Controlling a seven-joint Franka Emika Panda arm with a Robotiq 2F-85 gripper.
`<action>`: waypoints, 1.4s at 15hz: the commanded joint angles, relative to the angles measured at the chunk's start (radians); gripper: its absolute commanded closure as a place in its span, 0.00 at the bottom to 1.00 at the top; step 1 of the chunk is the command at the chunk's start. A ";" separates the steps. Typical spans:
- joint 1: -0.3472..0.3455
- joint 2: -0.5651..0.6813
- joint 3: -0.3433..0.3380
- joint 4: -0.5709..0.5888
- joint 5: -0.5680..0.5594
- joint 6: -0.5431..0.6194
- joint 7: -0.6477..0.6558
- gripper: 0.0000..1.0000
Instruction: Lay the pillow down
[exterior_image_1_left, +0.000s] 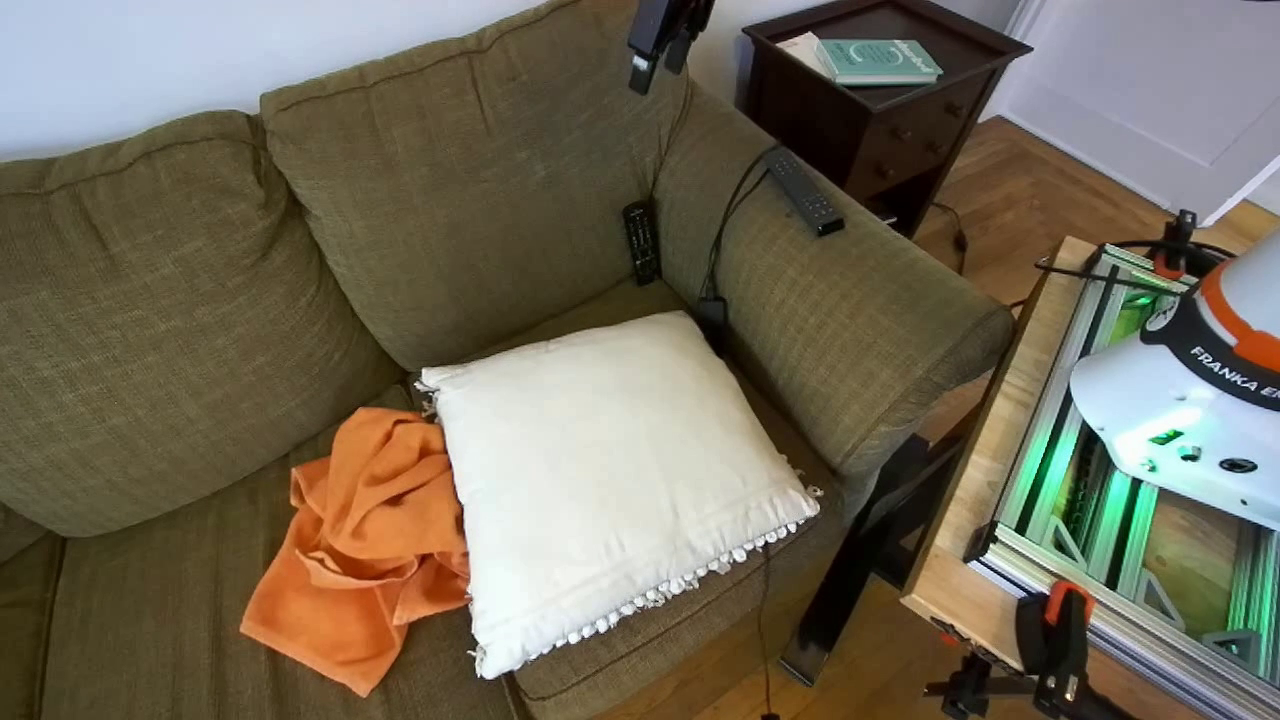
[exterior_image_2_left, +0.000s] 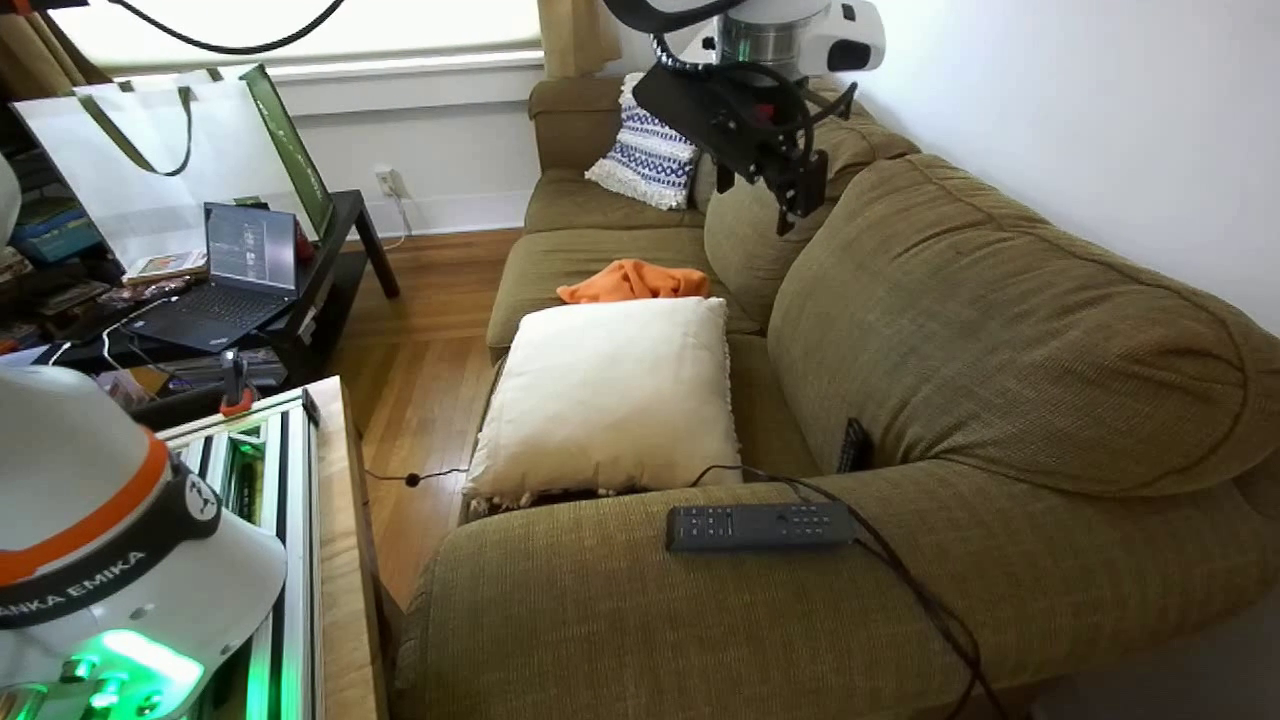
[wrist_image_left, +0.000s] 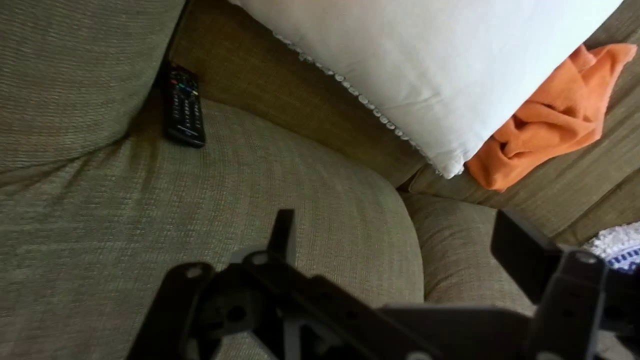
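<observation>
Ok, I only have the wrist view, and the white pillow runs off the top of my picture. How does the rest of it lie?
Observer: Flat. In an exterior view all four corners of the pillow show, and it lies on the sofa seat.

Operator: Good. I can see one remote by the back cushion. Is there another?

Observer: Yes, a second remote lies on top of the armrest; both exterior views show it.

Operator: Anything there that might snag the arm if I swing low?

Observer: Possibly: black cables run over that armrest, so I'd keep high there.
</observation>
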 joint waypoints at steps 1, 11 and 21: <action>0.014 -0.156 -0.038 -0.140 0.002 -0.010 0.056 0.00; 0.038 -0.161 -0.063 -0.135 0.002 -0.010 0.030 0.00; 0.038 -0.161 -0.063 -0.135 0.002 -0.010 0.030 0.00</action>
